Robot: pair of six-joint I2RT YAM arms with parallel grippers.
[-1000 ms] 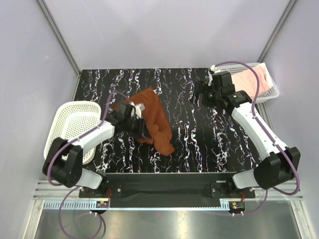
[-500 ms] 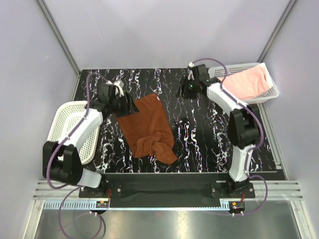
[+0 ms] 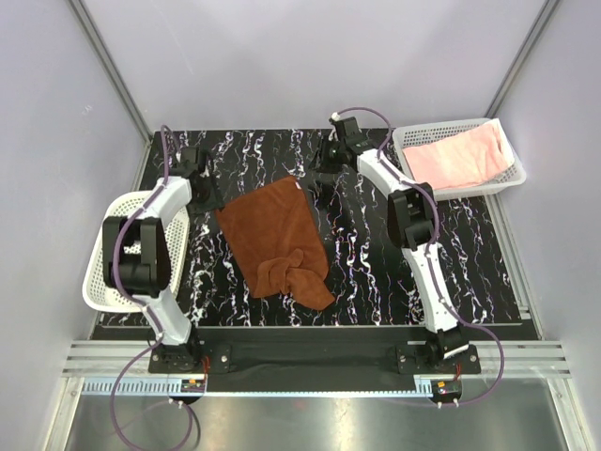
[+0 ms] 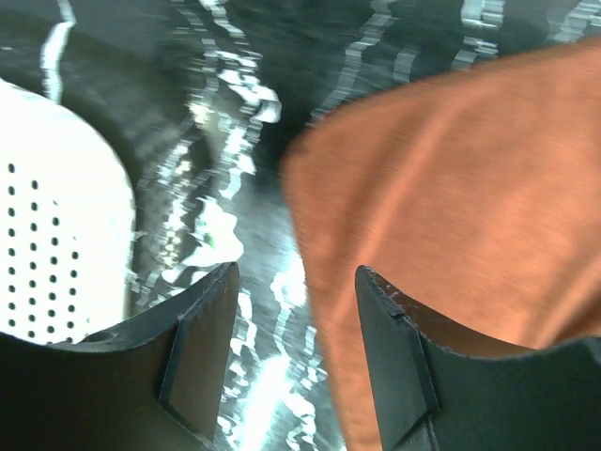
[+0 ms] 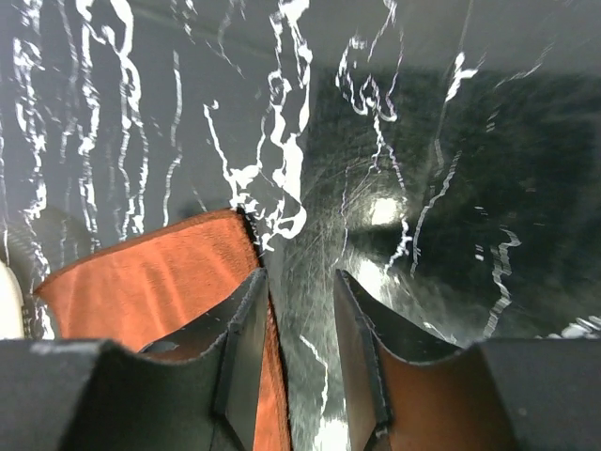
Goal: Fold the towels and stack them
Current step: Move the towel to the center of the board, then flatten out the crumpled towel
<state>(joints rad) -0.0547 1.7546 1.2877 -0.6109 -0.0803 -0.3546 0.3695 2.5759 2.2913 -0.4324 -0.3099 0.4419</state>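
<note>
A rust-brown towel [image 3: 272, 225] lies spread on the black marbled table, its near end bunched into folds [image 3: 291, 272]. My left gripper [image 3: 208, 193] hovers at the towel's far left corner. In the left wrist view its jaws [image 4: 296, 272] are open over the towel's edge [image 4: 451, 188] and hold nothing. At the far right corner my right gripper [image 3: 320, 181] has its jaws [image 5: 300, 277] narrowly open over bare table. The towel's corner [image 5: 150, 282] lies just beyond the left finger. A pale pink towel [image 3: 460, 155] rests in the right basket.
A white mesh basket [image 3: 131, 240] sits at the table's left edge, also in the left wrist view [image 4: 56, 225]. A second white basket [image 3: 413, 141] holding the pink towel stands at the back right. Grey walls close in the table.
The left gripper let go of the bunched brown towel and moved back to its far left corner. The towel now lies spread. The right arm swung left to the far right corner, jaws narrowing.
</note>
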